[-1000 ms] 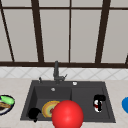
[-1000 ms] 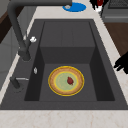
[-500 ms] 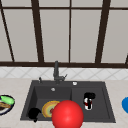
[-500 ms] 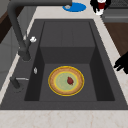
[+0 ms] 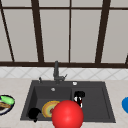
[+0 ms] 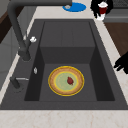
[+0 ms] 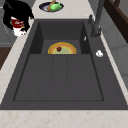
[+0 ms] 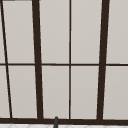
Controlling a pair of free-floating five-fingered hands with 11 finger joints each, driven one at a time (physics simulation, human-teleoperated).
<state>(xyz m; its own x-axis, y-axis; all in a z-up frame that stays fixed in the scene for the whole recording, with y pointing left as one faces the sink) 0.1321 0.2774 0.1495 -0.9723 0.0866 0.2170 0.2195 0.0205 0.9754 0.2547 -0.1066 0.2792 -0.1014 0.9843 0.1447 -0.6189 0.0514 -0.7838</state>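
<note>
My right hand (image 5: 79, 94) is curled round a white container with a dark red band round its outside, held in the air over the middle of the dark sink (image 5: 95, 107). The left side view has that hand (image 6: 96, 5) and container (image 6: 102, 10) at the top right; the right side view has the hand (image 7: 15, 11) and container (image 7: 18, 27) at the top left. My left hand (image 5: 33, 113) hangs at the sink's front left corner, fingers relaxed, holding nothing; it is also at the left side view's right edge (image 6: 123, 62). A yellow plate (image 6: 66, 80) with a small red bit lies in the basin.
A big red ball (image 5: 67, 115) covers part of the yellow plate (image 5: 48, 108) in the front view. A dark faucet (image 5: 56, 71) stands behind the sink. A plate with green food (image 5: 5, 103) sits on the left counter, a blue plate (image 5: 125, 105) on the right.
The right hand has carried the container leftward, from over the sink's right part to its middle. The left hand has stayed put.
</note>
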